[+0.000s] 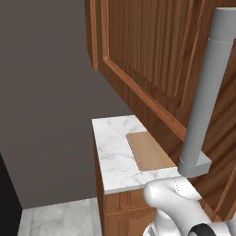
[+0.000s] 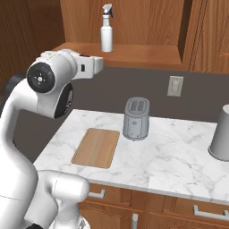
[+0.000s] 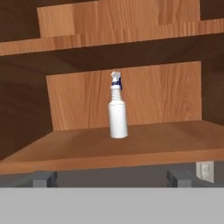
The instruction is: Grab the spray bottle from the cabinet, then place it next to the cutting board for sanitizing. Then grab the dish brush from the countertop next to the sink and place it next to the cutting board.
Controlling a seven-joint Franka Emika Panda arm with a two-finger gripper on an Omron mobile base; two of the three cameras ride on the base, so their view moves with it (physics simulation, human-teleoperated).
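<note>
The whitish spray bottle (image 3: pixel 117 108) with its blue and white trigger head stands upright on the bottom shelf of the open cabinet (image 2: pixel 134 53). My gripper (image 3: pixel 111 178) is open, level with the shelf's front edge and well short of the bottle, which sits centred between the fingertips (image 3: pixel 43 178). In the right base view the spray bottle (image 2: pixel 106 30) is just beyond and above my hand. The tan cutting board (image 2: pixel 96 147) lies flat on the white marble countertop (image 2: pixel 170 156) below. The dish brush and the sink are out of view.
The cabinet door (image 1: pixel 152 55) stands swung open on the arm's left, with its long grey bar handle (image 1: pixel 207 92) close to the arm. A silver toaster (image 2: pixel 136 118) stands to the right of the board. A wall outlet (image 2: pixel 175 86) and a grey cylindrical vessel (image 2: pixel 221 134) are to the right.
</note>
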